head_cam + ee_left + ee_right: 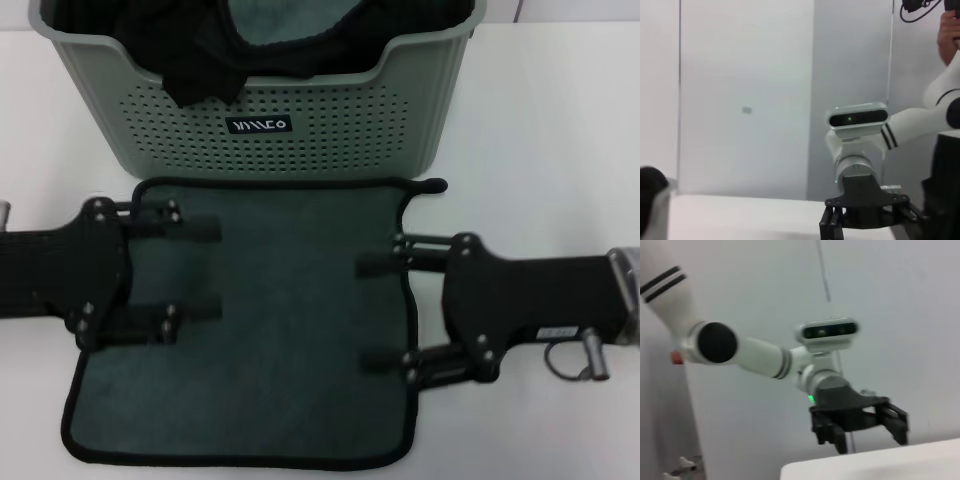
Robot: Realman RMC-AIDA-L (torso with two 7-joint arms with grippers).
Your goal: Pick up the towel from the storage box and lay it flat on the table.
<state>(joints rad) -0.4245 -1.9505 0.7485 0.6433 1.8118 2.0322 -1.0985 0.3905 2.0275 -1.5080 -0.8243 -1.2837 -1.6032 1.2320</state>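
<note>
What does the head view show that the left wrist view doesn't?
Only the head view shows the towel lying spread on the table, grey-green side up, in front of the storage box, which holds dark cloths. It also shows the left gripper, open, over the towel's left part. Only the left wrist view shows the right arm's wrist camera. Both show the right gripper, open, and the white tabletop.
</note>
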